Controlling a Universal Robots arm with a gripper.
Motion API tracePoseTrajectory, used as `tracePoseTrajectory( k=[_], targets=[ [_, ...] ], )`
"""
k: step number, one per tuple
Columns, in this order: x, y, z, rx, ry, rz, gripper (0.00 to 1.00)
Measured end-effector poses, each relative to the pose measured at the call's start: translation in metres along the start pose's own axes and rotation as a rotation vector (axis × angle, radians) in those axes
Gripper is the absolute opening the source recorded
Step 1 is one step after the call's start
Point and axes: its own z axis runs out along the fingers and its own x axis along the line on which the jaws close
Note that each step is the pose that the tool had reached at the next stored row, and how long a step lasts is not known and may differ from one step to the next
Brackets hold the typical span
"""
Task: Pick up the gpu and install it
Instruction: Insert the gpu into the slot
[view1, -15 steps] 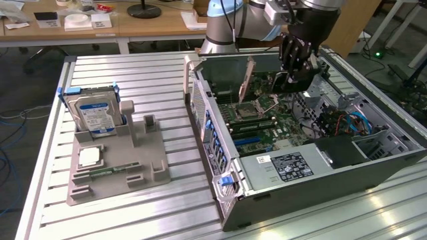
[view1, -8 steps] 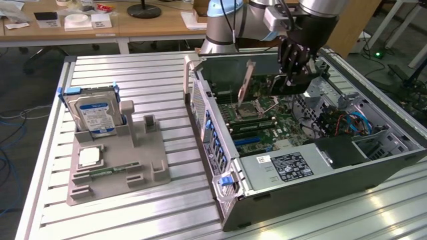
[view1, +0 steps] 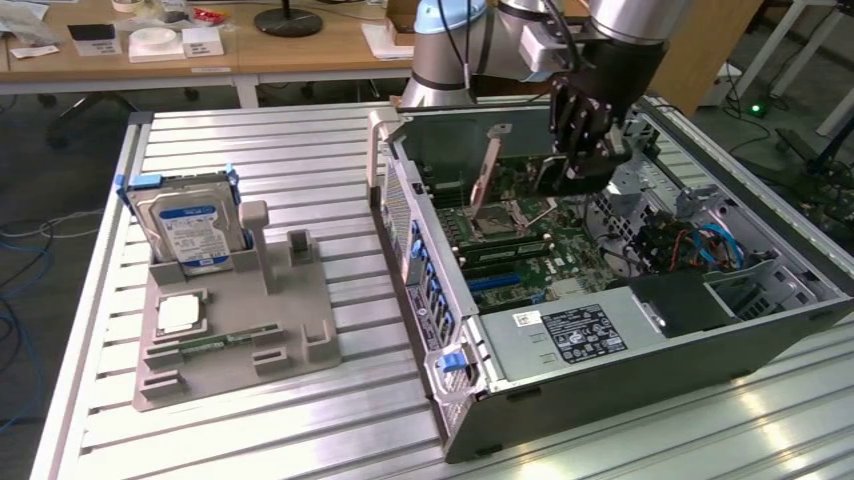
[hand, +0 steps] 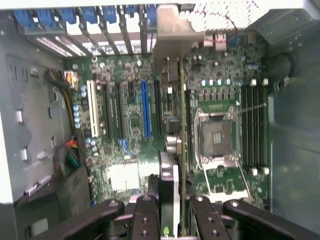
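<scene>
The jaws are closed narrowly on the gpu (hand: 169, 186), holding it edge-on with its silver bracket (hand: 172, 35) at the end far from them. Beneath them lies the motherboard (hand: 130, 125), its CPU socket (hand: 216, 132) just beside the card. The open computer case (view1: 641, 360) surrounds them on the surface (view1: 267, 140). The hard drive (view1: 187, 225) stands well apart.

Green motherboard (hand: 130, 125), one blue slot (hand: 145, 110); black gripper (view1: 577, 178); dark graphics card (hand: 169, 175), silver bracket (hand: 172, 30). At nine o'clock in the exterior view, silver hard drive (view1: 187, 200), blue-white label (view1: 200, 238); ribbed silver table (view1: 267, 150).
</scene>
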Motion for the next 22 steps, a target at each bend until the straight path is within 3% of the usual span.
tracePoseTrajectory(
  k=[9, 13, 22],
  targets=[
    [0.002, 0.0034, 0.0106, -0.0047, -0.0007, -0.046, 0.28],
    [0.003, 0.0053, 0.0167, -0.0047, 0.0028, -0.048, 0.28],
    [0.011, 0.0093, 0.0247, -0.0052, 0.0028, -0.049, 0.28]
  ],
)
